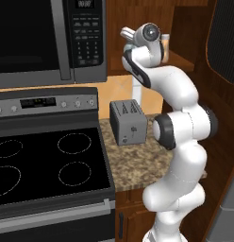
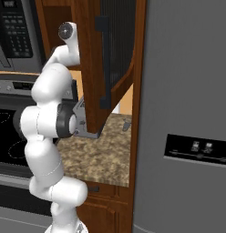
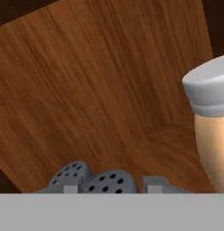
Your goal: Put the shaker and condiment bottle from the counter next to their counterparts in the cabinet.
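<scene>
2 shaker [image 3: 98,180] caps sit beside the condiment bottle [image 3: 213,131]; no writing legible.

speckled brown counter [image 1: 137,163], peach condiment bottle [image 3: 215,149], reddish-brown cabinet [image 3: 100,90]

The arm [image 1: 182,142] is showing glossy white, rounded shells stacked in bulging segments, some parting at a dark grey joint ring. A round dark cap with a pale centre is sitting on the side of the wrist [image 1: 151,33], ringed in white. In the right base view the same white segments are gleaming, one black collar circling the elbow [image 2: 64,122].
</scene>
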